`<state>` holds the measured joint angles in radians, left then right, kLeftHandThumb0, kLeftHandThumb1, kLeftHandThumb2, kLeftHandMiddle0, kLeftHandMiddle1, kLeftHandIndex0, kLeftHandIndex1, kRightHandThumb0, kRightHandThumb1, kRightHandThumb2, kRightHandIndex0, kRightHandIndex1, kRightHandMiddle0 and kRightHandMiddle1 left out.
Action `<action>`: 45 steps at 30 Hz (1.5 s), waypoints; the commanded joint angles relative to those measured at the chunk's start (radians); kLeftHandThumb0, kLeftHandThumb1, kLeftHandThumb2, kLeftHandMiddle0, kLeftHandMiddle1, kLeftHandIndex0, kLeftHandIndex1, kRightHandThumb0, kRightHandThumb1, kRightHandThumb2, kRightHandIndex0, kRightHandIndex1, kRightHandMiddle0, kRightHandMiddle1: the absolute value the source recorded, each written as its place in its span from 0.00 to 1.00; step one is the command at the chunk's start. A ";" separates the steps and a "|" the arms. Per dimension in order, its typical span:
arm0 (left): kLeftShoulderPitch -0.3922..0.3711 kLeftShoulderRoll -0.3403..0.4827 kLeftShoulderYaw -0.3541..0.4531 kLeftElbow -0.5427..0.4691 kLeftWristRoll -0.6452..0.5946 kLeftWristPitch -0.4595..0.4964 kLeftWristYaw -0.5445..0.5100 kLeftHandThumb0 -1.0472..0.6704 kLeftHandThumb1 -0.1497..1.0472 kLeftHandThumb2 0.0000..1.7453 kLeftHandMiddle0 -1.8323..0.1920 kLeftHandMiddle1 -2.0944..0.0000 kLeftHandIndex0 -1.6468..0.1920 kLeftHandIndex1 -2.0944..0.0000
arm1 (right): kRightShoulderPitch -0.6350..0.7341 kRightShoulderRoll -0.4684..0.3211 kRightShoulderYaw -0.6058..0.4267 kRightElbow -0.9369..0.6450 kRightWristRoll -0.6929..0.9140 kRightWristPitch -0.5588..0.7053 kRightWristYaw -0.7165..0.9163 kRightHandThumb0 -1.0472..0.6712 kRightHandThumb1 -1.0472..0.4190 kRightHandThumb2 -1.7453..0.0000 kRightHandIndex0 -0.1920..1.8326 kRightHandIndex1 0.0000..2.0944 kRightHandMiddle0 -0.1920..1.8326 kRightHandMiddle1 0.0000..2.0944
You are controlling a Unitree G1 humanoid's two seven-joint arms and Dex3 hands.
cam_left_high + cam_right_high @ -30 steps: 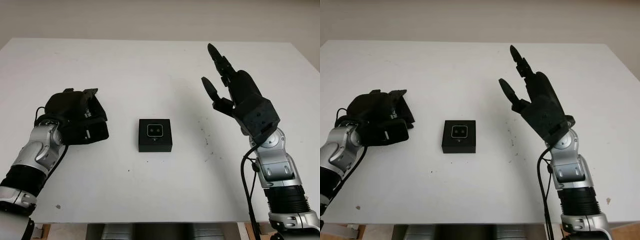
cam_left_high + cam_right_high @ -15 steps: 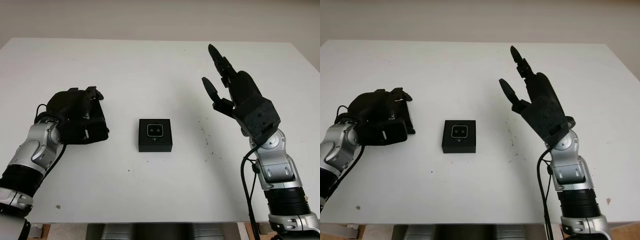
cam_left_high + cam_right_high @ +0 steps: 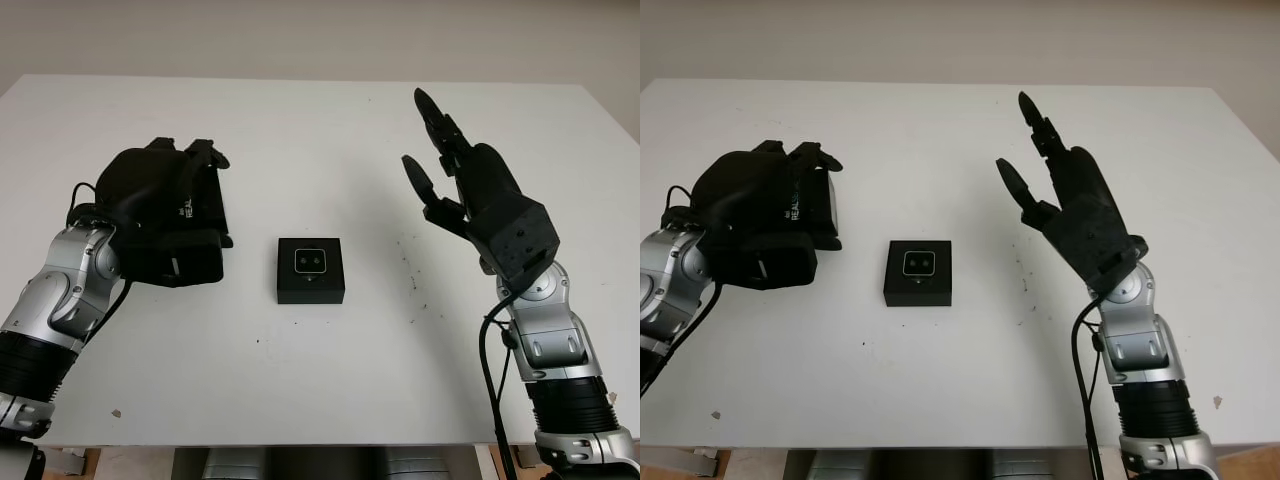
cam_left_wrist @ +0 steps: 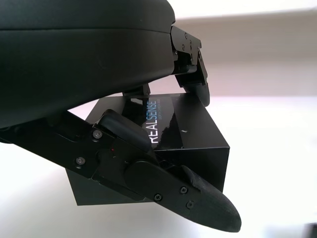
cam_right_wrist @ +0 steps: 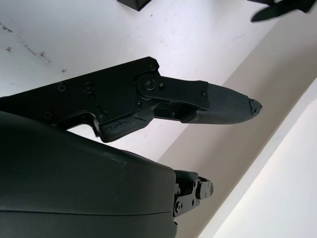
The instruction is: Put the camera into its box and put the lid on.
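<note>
The box is a small, square, black tray sitting flat near the middle of the white table, with the camera already lying inside it: a dark face with a pale rim and two small lenses side by side, looking straight up. The lid is a glossy black cover with "REALSENSE" printed in pale letters along its side; the left hand grips it, fingers curled over its top and one finger pressed along its side, holding it on the left side of the table, well apart from the box and tilted rather than level. The right hand is open and raised above the right part of the table, fingers pointing toward the far edge, holding nothing. Bare white surface lies all round the box, with a wide gap between it and each hand; a few small dark specks mark the table to the box's right. The table's near edge runs well in front of the box.
</note>
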<state>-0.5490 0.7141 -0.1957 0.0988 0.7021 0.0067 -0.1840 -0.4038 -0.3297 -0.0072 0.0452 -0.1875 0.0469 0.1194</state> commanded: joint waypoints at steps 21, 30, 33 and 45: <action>-0.062 -0.099 0.002 -0.242 -0.161 0.200 -0.345 0.44 0.93 0.03 0.65 0.22 0.68 0.37 | -0.006 0.034 0.004 0.025 -0.007 -0.035 -0.043 0.15 0.00 0.66 0.11 0.03 0.12 0.02; -0.064 -0.139 -0.044 -0.233 -0.140 0.259 -0.398 0.45 0.94 0.03 0.72 0.26 0.72 0.38 | -0.009 0.044 -0.001 0.035 -0.005 -0.038 -0.065 0.14 0.00 0.66 0.11 0.03 0.13 0.02; -0.063 -0.150 -0.058 -0.226 -0.132 0.270 -0.404 0.45 0.94 0.03 0.73 0.23 0.72 0.36 | -0.013 0.049 0.000 0.035 -0.004 -0.027 -0.066 0.14 0.00 0.66 0.11 0.03 0.12 0.02; -0.039 -0.194 -0.082 -0.243 -0.103 0.281 -0.386 0.46 0.94 0.03 0.75 0.18 0.73 0.37 | -0.008 0.069 -0.007 0.039 0.017 -0.028 -0.073 0.15 0.00 0.67 0.10 0.02 0.12 0.02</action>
<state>-0.5910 0.5286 -0.2747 -0.1269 0.5985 0.2837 -0.5760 -0.4014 -0.2683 -0.0078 0.0832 -0.1770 0.0197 0.0519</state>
